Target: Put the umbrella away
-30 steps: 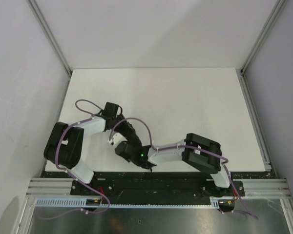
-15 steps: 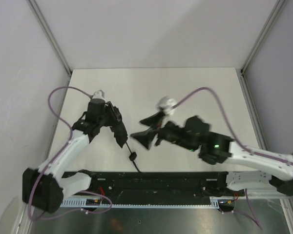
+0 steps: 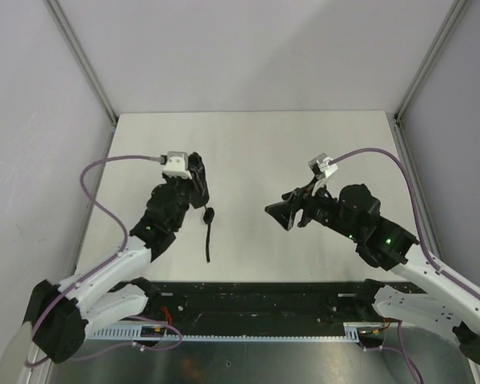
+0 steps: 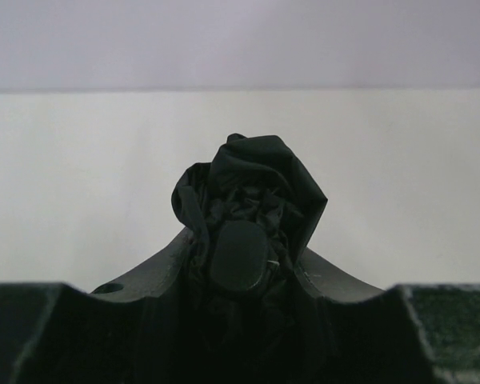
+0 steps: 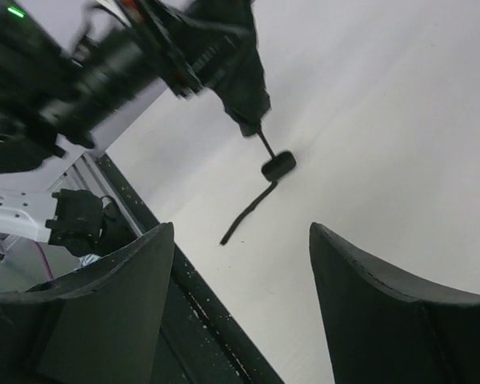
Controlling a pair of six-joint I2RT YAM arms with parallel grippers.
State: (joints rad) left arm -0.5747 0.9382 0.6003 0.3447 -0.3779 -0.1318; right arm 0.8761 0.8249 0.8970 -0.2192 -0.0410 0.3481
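The umbrella (image 4: 252, 188) is a crumpled bundle of black fabric with a rounded black end cap (image 4: 238, 256). It sits between the jaws of my left gripper (image 4: 248, 260), which is shut on it. From above, that gripper (image 3: 195, 186) is over the left middle of the table. The umbrella's thin wrist cord (image 3: 209, 238) hangs down from it with a small toggle (image 3: 210, 214). My right gripper (image 3: 282, 212) is to the right, open and empty, pointing at the umbrella (image 5: 242, 76). Its fingers (image 5: 136, 272) frame the cord (image 5: 248, 212).
The white table (image 3: 256, 152) is enclosed by pale walls with metal corner posts (image 3: 80, 56). A black base rail (image 3: 264, 296) runs along the near edge. Purple cables (image 3: 104, 172) loop off both arms.
Both arms rose from low over the table, where their grippers were together at the umbrella. The right gripper opened and drew away to the right. The left gripper kept hold of the umbrella and moved up.
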